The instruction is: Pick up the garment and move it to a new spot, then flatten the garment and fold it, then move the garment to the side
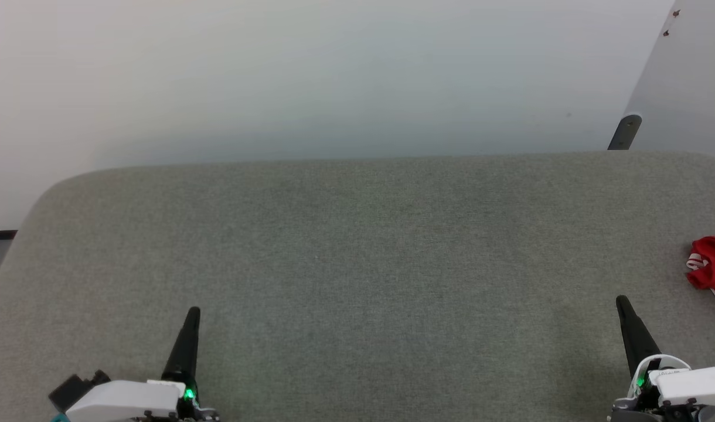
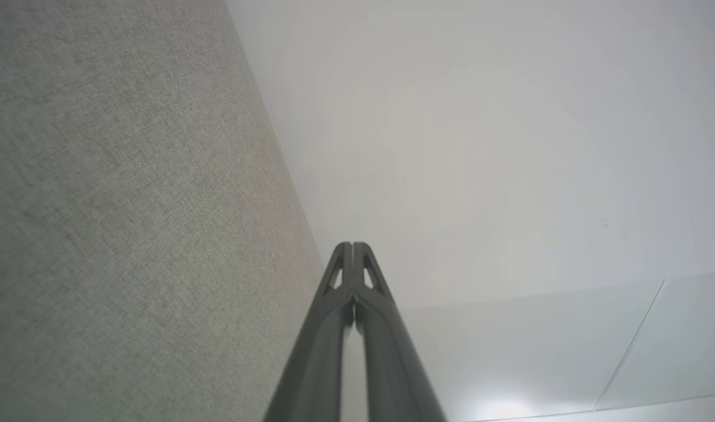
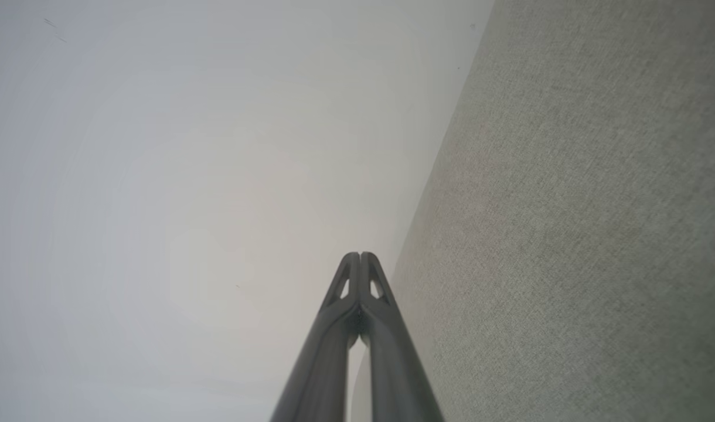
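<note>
the left gripper [image 1: 193, 311] has its two dark fingers pressed together into one narrow point, with nothing between them. in the left wrist view the tips meet and only a thin slit shows lower down. a small green light [image 1: 189, 394] glows where the fingers join the white wrist housing [image 1: 123, 400].

the right gripper [image 1: 622, 300] is the same: fingers together, tips touching, holding nothing. it has a green light of its own at the base of its fingers. the two grippers are well apart, both pointing away from the robot across a grey fabric surface [image 1: 357, 252]. neither tip touches the fabric.

between the two grippers, and ahead of them, the fabric lies flat and plain as far as its rounded far edge. beyond that edge stands a pale wall [image 1: 275, 76], which each wrist view shows ahead of the fingertips.

the garment [image 1: 712, 266] lies on the fabric to the outer side of the right gripper and a little ahead of its tip, near it but not touching. it is a bunched red heap with thin white stripes, cut off by the picture's edge.

further ahead on that side, a dark bracket [image 1: 625, 132] rises behind the fabric's far edge, at the foot of a pale panel [image 1: 694, 76].
</note>
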You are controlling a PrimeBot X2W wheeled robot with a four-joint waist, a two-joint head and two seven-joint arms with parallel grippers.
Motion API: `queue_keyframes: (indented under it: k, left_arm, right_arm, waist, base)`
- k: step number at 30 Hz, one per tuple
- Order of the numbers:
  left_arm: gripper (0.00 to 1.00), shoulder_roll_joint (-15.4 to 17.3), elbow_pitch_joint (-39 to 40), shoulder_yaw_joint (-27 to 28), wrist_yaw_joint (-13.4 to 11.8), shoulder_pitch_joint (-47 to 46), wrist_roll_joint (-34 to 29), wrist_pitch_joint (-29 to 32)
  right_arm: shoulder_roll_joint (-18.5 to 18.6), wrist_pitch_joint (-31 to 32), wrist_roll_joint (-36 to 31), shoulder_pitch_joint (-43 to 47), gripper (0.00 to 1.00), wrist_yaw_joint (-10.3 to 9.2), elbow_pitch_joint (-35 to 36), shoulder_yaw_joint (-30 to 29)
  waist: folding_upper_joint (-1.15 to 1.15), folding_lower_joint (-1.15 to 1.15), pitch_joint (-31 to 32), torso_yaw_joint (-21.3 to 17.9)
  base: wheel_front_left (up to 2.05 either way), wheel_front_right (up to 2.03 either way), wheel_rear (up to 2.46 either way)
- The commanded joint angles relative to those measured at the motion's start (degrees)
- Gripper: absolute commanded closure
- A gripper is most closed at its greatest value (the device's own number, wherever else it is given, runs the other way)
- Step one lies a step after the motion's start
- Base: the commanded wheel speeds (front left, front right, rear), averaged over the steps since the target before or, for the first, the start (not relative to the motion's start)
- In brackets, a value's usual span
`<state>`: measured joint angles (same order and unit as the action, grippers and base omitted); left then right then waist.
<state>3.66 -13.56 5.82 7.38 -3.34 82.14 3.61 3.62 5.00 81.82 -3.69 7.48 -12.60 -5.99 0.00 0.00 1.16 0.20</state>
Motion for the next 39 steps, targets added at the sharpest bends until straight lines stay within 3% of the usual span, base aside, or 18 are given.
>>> queue_keyframes:
  k: [1, 26, 39]
  left_arm:
    - [1.0, -0.07, 0.12, 0.23, 0.16, -1.1, 1.16, 0.31]
    - [1.0, -0.87, -0.54, 0.83, 0.2, -3.16, 10.15, 3.04]
    - [1.0, -0.85, -0.55, 0.82, 0.2, -3.25, 10.33, 3.11]
  right_arm:
    - [-0.06, 0.22, 1.23, -1.04, 1.0, 0.03, 0.04, -0.21]
    - [-0.87, 1.59, 10.4, -2.97, 1.0, 0.02, -1.47, -0.59]
    - [-0.88, 1.59, 10.67, -2.7, 1.0, 0.02, -1.5, -0.57]
  waist:
    - [0.0, 0.0, -0.08, -0.01]
    - [0.0, 0.0, -1.27, -0.19]
    - [0.0, 0.0, -1.34, -0.2]
  base:
    - [0.0, 0.0, 0.0]
    - [0.0, 0.0, 0.0]
    - [0.0, 0.0, 0.0]
